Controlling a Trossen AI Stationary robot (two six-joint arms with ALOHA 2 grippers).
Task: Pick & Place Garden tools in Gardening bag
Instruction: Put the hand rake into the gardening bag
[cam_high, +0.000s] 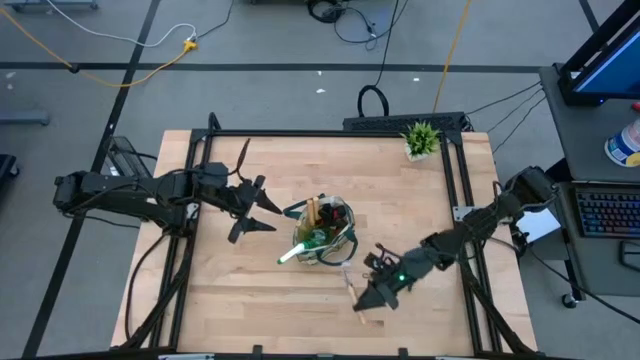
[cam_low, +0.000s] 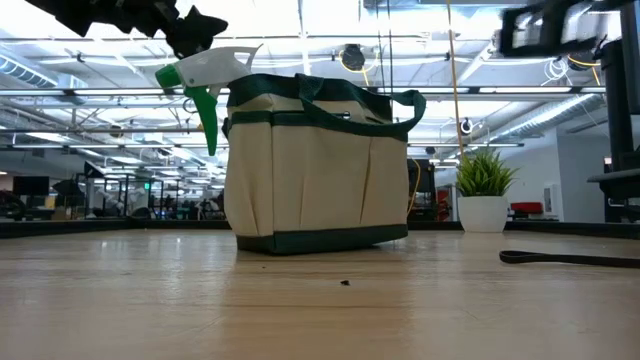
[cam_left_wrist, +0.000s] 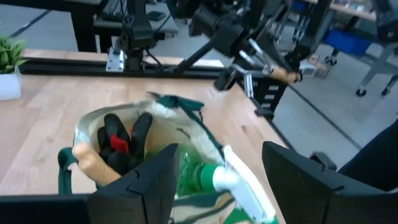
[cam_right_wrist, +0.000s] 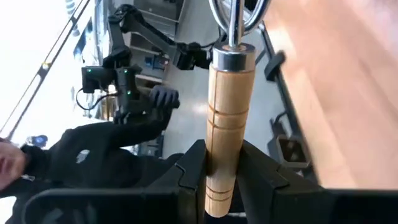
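Your right gripper (cam_right_wrist: 217, 171) sits at the near right of the desk (cam_high: 250, 300), its fingers (cam_right_wrist: 186, 177) closed on the wooden handle of a garden tool (cam_right_wrist: 227, 118). The grip is low on the handle, near its butt, with the metal shank running out ahead; that leaves the working end free to lead, which looks like a sensible hold for dropping it head-first into an open bag. What kind of head the tool has cannot be told from these views.

The gardening bag (cam_high: 325, 232) stands upright at mid-desk, to the left of your right gripper and a little farther back. It already holds a green spray bottle (cam_left_wrist: 205, 177) with its white nozzle hanging over the rim, a red-and-black item (cam_left_wrist: 121, 143) and a wooden handle (cam_left_wrist: 93, 165).

Your left gripper (cam_high: 262, 210) hangs just left of the bag, fingers (cam_left_wrist: 140, 186) spread apart and empty, pointed at the bag mouth. It may be there to steady the soft bag, but that is a guess.

Obstructions: the spray nozzle and the dark green loop handles (cam_low: 330, 95) crowd the opening, so the free gap is narrow. A dark flat object (cam_low: 570, 258) lies on the desk in the low view; what it is cannot be told. A small potted plant (cam_high: 421, 140) stands at the far right corner, well clear.
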